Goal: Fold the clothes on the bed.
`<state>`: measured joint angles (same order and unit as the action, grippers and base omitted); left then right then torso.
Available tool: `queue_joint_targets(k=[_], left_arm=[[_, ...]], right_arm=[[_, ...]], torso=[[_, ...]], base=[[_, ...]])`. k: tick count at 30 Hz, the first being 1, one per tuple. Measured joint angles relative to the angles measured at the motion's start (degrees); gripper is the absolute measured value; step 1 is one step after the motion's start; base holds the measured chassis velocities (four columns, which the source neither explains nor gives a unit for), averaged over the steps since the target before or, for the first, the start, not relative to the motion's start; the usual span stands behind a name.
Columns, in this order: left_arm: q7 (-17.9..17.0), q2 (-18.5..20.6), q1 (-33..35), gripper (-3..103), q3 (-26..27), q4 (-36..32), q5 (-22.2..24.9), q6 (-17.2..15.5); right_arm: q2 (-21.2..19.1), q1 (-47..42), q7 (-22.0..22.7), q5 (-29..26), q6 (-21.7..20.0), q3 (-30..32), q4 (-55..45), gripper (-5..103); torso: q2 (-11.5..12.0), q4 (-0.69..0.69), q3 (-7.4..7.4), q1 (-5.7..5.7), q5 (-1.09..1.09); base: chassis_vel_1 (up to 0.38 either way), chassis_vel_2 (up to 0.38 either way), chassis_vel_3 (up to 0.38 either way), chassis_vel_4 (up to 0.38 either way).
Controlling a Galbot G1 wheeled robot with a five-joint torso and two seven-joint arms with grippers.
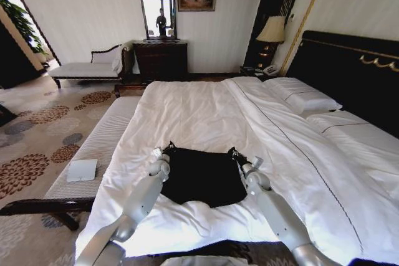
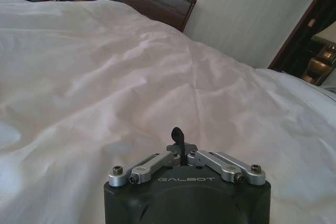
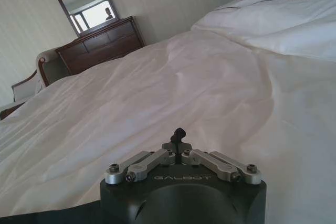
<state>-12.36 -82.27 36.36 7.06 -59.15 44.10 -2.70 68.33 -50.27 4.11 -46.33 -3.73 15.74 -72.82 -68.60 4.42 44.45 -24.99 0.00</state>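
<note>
both arms are reaching forward from the near edge of the bed (image 1: 206, 110) in the head view, and the black t-shirt (image 1: 202, 175) is lying on the white duvet close to that near edge, well short of the pillows. the left gripper (image 1: 169, 147) is pinching the shirt's far left corner, and the right gripper (image 1: 234, 152) is pinching its far right corner, both corners peaking up slightly from the duvet. beside the bed, on the bench (image 1: 100, 144), a small white folded cloth (image 1: 82, 169) is sitting well apart from the shirt. in the left wrist view, the left gripper (image 2: 181, 148) is showing its fingers drawn fully together on a small nub of black fabric, with the duvet stretching beyond. in the right wrist view, the right gripper (image 3: 179, 141) is looking the same, closed tight on a small black tuft. judging from how little cloth each is holding, a corner is likely to be slipping free if the arms are pulling unevenly, leaving the fold skewed; the fingers might also be catching the duvet and dragging it along.
</note>
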Motion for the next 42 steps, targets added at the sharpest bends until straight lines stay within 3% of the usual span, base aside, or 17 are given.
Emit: queue_joint_targets(k=[12,28,36,42], left_arm=[[0.1,1.0,0.3,1,2.0,-1.9,1.7,2.1],[1.4,0.6,0.2,1,1.8,0.1,0.3,4.4],[2.5,2.7,2.4,1,0.9,-2.4,-1.8,9.0],[3.3,5.5,6.8,1,0.4,-6.5,-3.4,9.9]], right_arm=[[-0.3,-1.5,1.9,0.7,1.9,3.2,-0.1,0],[0.2,-1.0,1.9,4.8,3.4,1.7,1.1,0],[1.0,-3.8,2.2,11.8,7.1,2.6,-1.7,0],[2.3,-8.2,2.5,19.2,11.5,3.7,-3.7,0]], torso=[[0.0,0.01,-0.01,0.02,0.0],[0.0,0.0,0.0,0.01,0.0],[0.0,0.01,-0.01,0.01,-0.01],[0.0,-0.01,-0.01,0.02,-0.01]], base=[[0.0,0.0,0.0,0.0],[0.0,0.0,0.0,0.0],[0.0,0.0,0.0,0.0],[0.0,0.0,0.0,0.0]])
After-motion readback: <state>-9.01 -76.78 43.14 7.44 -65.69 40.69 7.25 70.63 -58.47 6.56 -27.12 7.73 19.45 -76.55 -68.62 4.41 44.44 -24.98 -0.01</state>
